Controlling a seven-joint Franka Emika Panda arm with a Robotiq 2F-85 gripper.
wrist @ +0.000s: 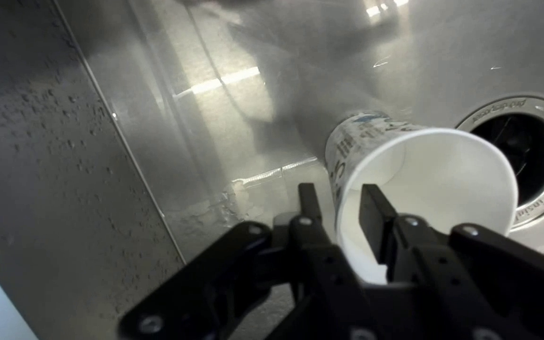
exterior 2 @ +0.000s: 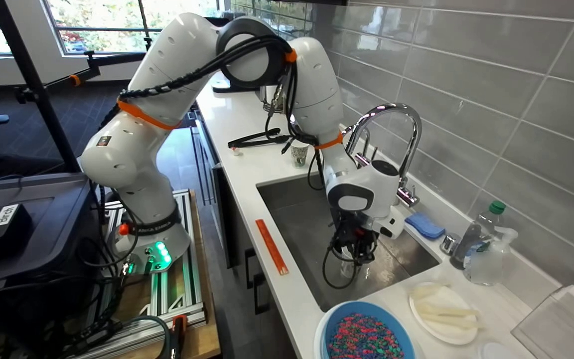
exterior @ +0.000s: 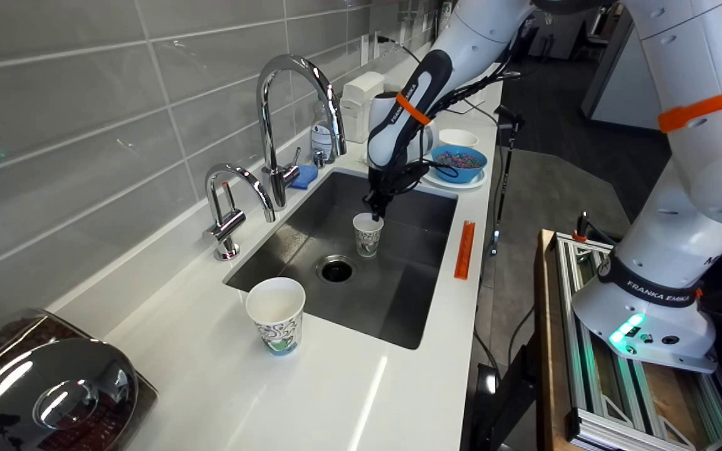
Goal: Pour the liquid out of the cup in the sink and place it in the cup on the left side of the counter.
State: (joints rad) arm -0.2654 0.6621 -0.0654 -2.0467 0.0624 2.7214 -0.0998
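Note:
A white patterned paper cup [exterior: 368, 238] stands in the steel sink [exterior: 408, 300] beside the drain [exterior: 336, 270]. Its pale inside shows in the wrist view [wrist: 446, 174]; I cannot tell whether it holds liquid. A second patterned cup [exterior: 278, 319] stands upright on the counter near the sink's edge; it also shows in an exterior view [exterior 2: 299, 155]. My gripper [wrist: 338, 208] is open, its fingers a short way apart at the sink cup's rim. One finger is outside the wall, the other over the mouth. In both exterior views the gripper [exterior: 376, 210] is low in the sink.
A tall chrome faucet [exterior: 298, 62] and a smaller one [exterior: 229, 207] stand along the wall side. A blue bowl [exterior: 458, 164] with colourful bits stands past the sink. An orange strip [exterior: 464, 249] lies on the front edge. A lidded jar [exterior: 60, 401] stands near.

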